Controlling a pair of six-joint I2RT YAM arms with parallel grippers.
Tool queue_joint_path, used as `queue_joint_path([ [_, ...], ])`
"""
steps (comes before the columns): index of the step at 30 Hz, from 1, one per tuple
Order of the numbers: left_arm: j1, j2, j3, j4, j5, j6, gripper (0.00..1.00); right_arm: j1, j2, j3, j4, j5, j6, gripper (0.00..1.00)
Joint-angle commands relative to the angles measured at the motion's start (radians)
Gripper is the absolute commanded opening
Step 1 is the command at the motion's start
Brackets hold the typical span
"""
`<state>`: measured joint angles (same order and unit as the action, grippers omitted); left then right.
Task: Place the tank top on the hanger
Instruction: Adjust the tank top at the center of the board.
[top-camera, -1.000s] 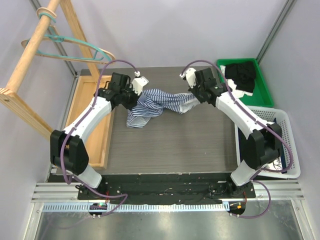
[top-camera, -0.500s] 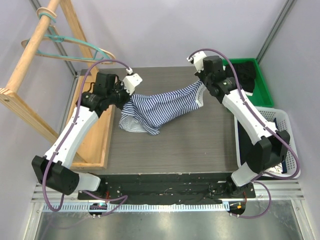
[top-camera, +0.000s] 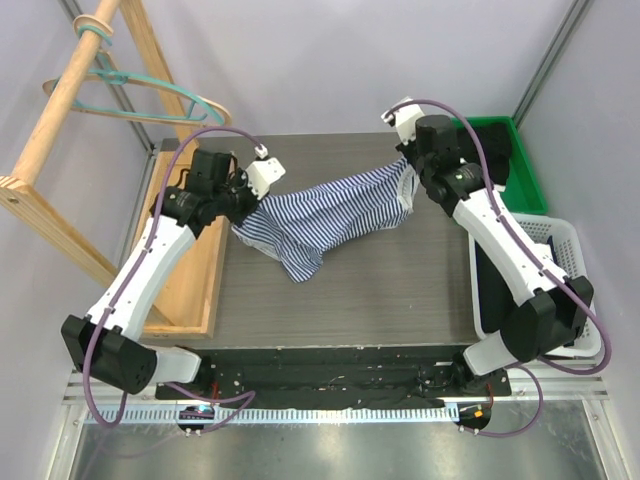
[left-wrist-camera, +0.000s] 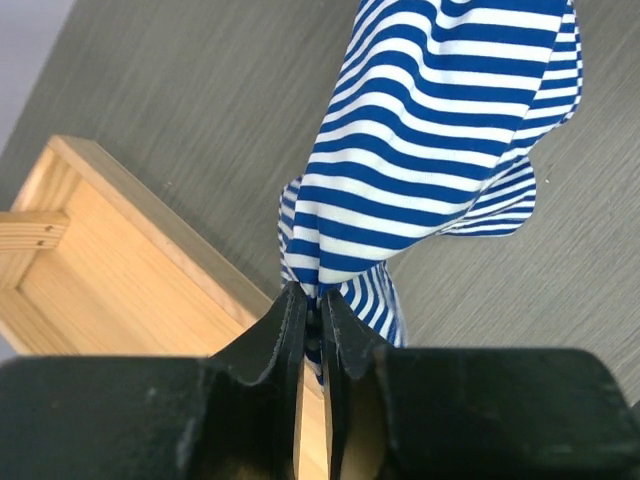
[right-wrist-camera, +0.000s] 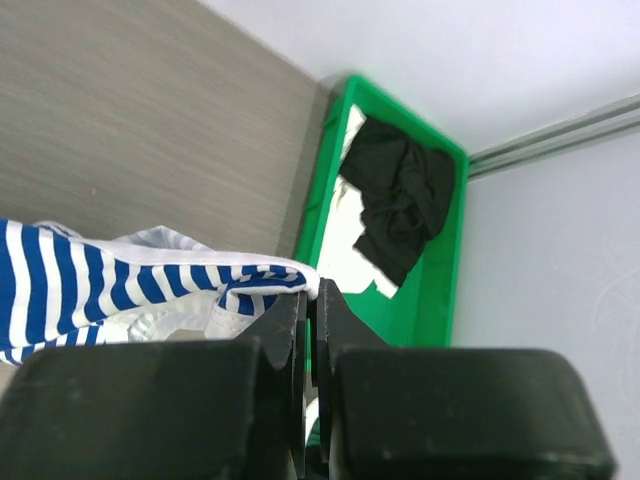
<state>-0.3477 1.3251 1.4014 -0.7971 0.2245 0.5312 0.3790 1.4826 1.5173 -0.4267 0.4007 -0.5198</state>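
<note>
As seen from above, strung between two arms over the far half of the desk: the tank top, navy-and-white stripes, raised at its 2 o'clock end and sagging toward 7 o'clock, where a loose corner droops lowest. Cannot tell whether that corner touches the desk. At the cloth's 9 o'clock end, the left tool, jaws drawn nearly together with only a thin slit between them, clamped on a bunched fold of striped fabric that fans away from the fingertips over the dark woodgrain. At the 2 o'clock end, the right tool, jaws pressed tight, pinching the white-trimmed edge of the same cloth, stripes trailing off toward 9 o'clock in that wrist view. Off at 10 o'clock, well apart from the cloth and from both tools, the hanger: thin and teal, hung by its hook on the sloping rail of a wooden rack, with the tank top not on it. Along the desk's 9 o'clock edge, a shallow wooden tray, partly under the left arm. At 1 o'clock, a green bin holding a crumpled black garment. At 4 o'clock, just beside the desk's edge, a white basket, partly behind the right arm.
</note>
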Motion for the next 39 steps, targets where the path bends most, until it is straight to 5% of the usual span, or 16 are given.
queue_joint_path([
  [1, -0.004, 0.054, -0.053, 0.059, -0.007, 0.007, 0.16, -0.003, 0.034, -0.083, 0.086, 0.027, 0.026, 0.01],
  [15, -0.004, 0.338, -0.078, 0.286, -0.091, -0.074, 0.20, -0.003, 0.229, -0.155, 0.224, 0.052, 0.073, 0.08],
  [21, -0.004, 0.418, -0.058, 0.328, -0.135, -0.117, 0.54, -0.002, 0.286, -0.138, 0.238, 0.078, 0.066, 0.37],
  [25, -0.004, 0.384, -0.058, 0.331, -0.139, -0.123, 0.82, -0.002, 0.269, -0.137, 0.236, 0.099, 0.058, 0.68],
  [28, -0.004, 0.321, -0.079, 0.337, -0.142, -0.123, 0.98, -0.002, 0.239, -0.132, 0.230, 0.118, 0.049, 0.80],
  [39, -0.004, 0.019, -0.260, 0.240, 0.166, 0.019, 1.00, -0.003, 0.079, -0.132, -0.030, -0.140, 0.026, 0.83],
])
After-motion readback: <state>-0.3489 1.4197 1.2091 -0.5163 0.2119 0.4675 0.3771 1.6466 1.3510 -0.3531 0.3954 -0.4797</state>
